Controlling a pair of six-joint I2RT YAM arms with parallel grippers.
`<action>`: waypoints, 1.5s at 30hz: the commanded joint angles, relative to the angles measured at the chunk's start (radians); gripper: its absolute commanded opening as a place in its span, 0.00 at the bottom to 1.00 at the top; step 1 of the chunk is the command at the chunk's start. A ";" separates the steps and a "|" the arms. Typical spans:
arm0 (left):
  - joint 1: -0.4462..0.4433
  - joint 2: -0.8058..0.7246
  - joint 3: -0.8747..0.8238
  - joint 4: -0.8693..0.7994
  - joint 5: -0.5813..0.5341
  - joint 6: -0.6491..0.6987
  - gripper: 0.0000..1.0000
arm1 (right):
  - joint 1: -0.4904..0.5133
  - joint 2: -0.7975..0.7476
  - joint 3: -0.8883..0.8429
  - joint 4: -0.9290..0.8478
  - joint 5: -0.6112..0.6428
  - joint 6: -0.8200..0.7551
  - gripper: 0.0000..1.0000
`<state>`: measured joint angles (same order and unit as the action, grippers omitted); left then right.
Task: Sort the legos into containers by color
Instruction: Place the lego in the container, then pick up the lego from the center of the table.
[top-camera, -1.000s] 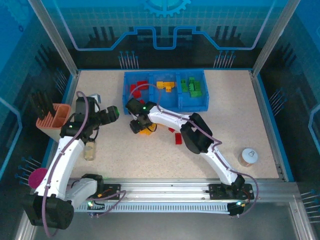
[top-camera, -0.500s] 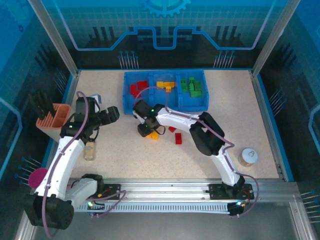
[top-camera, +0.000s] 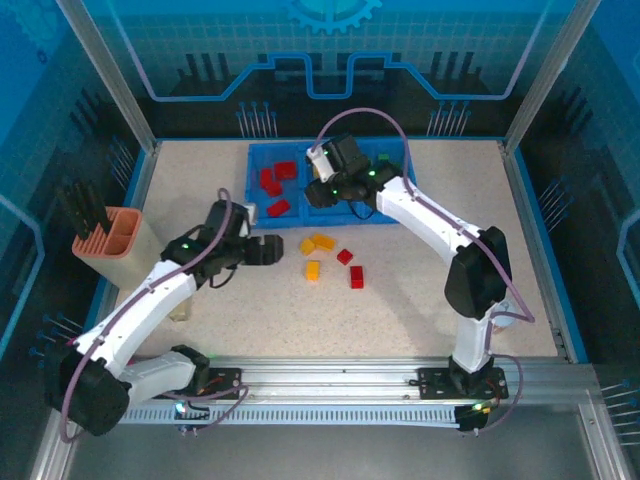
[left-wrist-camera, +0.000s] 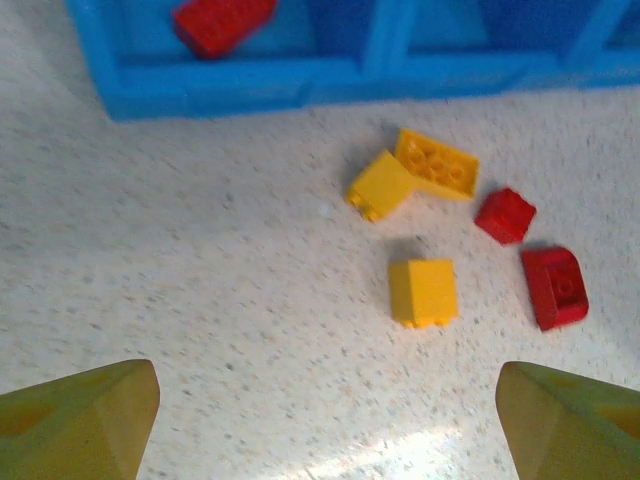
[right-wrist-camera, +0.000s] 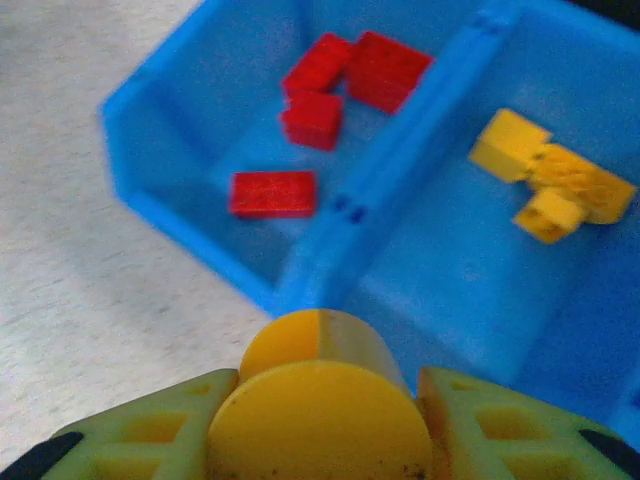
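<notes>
The right gripper was seen pinched on a round yellow brick, which was held across its curved sides with the jaws part closed around it. The brick was carried above the blue tray, close to the divider. The red compartment lay at eleven o'clock of the brick and the yellow compartment at one o'clock.

The piece was judged light, stiff and smooth. A round body could be squeezed out sideways, so a hold across the full width was thought best.

The left gripper was spread wide and empty above the worktop. Three yellow bricks and two red bricks lay loose ahead of it, at twelve to two o'clock.

Stud detail and the pinch were given by the wrist views. The tray's place at twelve o'clock of the worktop was given by the top view.
</notes>
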<state>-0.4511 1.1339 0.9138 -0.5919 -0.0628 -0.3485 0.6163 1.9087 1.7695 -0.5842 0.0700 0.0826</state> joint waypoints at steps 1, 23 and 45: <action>-0.109 0.059 0.039 0.014 -0.075 -0.086 0.88 | -0.036 0.074 0.043 0.039 0.036 -0.055 0.29; -0.521 0.785 0.508 -0.032 -0.192 -0.357 0.72 | -0.151 0.327 0.217 0.112 -0.037 -0.135 0.42; -0.482 0.950 0.568 -0.043 -0.215 -0.382 0.51 | -0.190 0.095 0.036 0.196 -0.102 -0.104 0.62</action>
<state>-0.9436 2.0621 1.5002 -0.6308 -0.2733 -0.7185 0.4480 2.0804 1.8439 -0.4221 -0.0170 -0.0406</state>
